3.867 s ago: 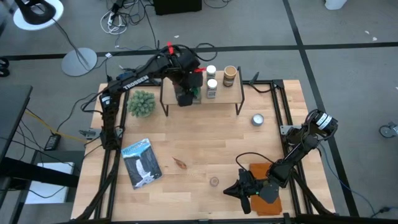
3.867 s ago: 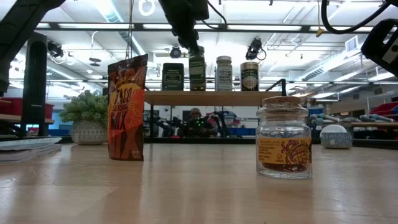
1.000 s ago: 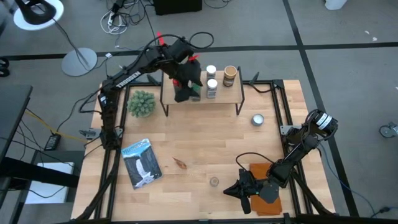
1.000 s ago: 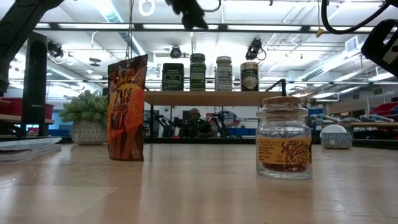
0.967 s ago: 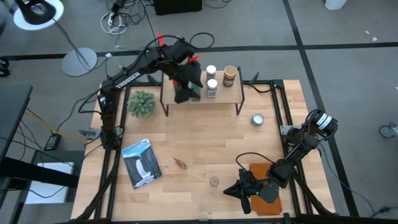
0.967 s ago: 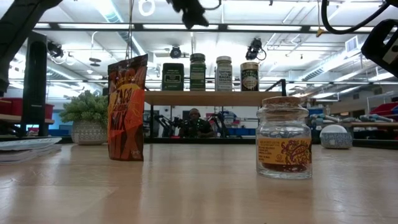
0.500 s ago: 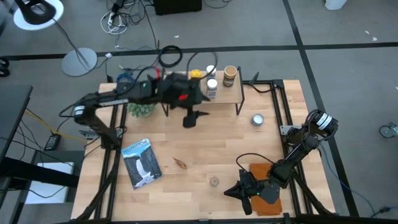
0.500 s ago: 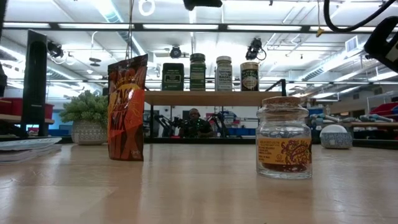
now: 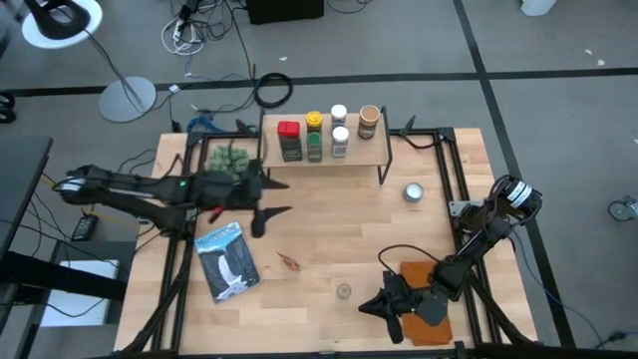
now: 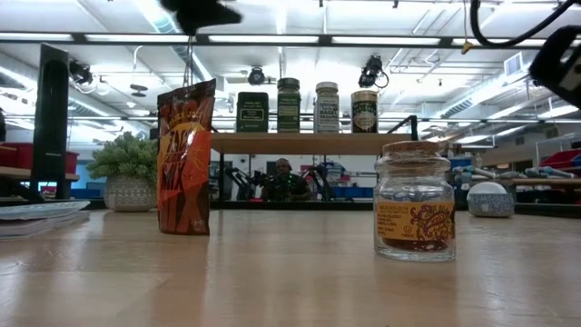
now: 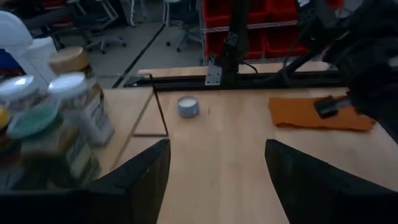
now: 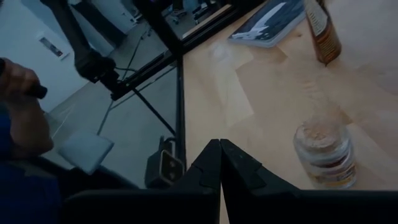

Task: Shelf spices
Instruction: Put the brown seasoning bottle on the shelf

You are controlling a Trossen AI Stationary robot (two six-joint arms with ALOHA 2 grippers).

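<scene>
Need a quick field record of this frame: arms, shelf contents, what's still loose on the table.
left gripper: open, empty, above the table between the plant and the booklet
right gripper: shut, parked at the near edge by the orange cloth
shelf: six spice containers on top, red-lidded one at its left end
off shelf: glass jar, orange pouch
other: round tin

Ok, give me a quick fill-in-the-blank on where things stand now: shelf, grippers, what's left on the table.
1. The red-lidded jar stands on the ____.
2. The left gripper hangs over the table with its fingers ____.
3. The right gripper, beside the orange cloth, is ____.
4. The glass jar on the table has a ____ lid.

Missing words: shelf; open; shut; cork
</scene>
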